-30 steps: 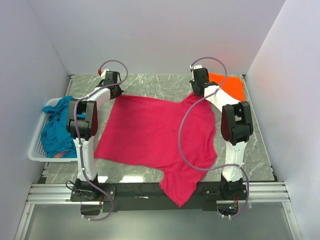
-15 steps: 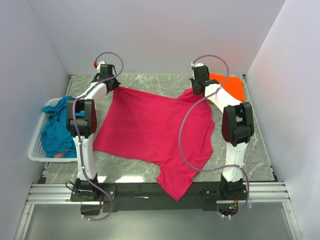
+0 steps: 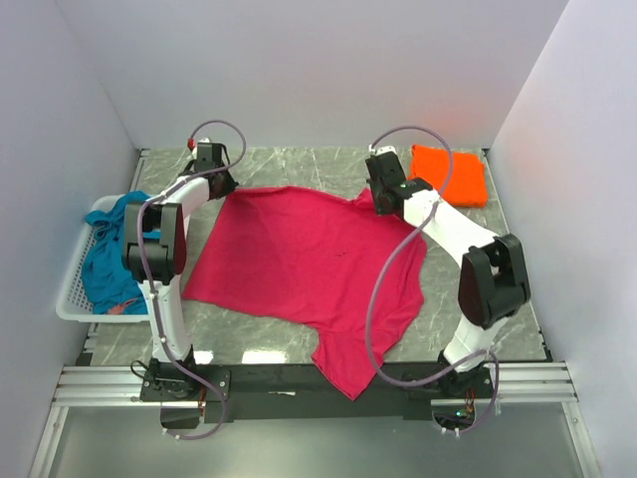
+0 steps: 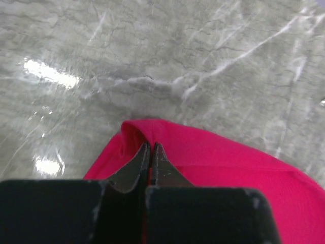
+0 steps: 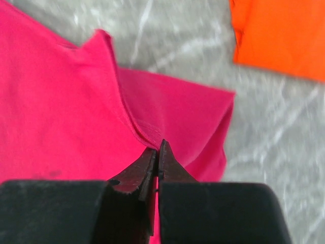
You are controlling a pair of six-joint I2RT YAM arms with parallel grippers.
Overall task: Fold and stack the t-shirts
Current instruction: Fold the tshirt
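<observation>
Magenta cloth is draped over the near edge of the worktop (image 3: pixel 299 169), where a loose part of the magenta t-shirt (image 3: pixel 309 269) hangs toward the arm bases. The rest is spread across the middle, with wrinkles toward the right side. To the left, a teal t-shirt (image 3: pixel 107 254) is heaped in the white basket (image 3: pixel 75 304). Farther back, the left gripper (image 4: pixel 151 147) is clamped on the shirt's far left corner, and the right gripper (image 5: pixel 158 147) is pinched shut on cloth beside a seam at the far right. Spreading the shirt flat appears to be the step in hand. It would be done well if both corners were drawn away evenly and kept low, so that the hanging part is brought onto the worktop and the wrinkles are eased out. The folded orange t-shirt (image 3: pixel 450 174) at the far right should be left undisturbed.
</observation>
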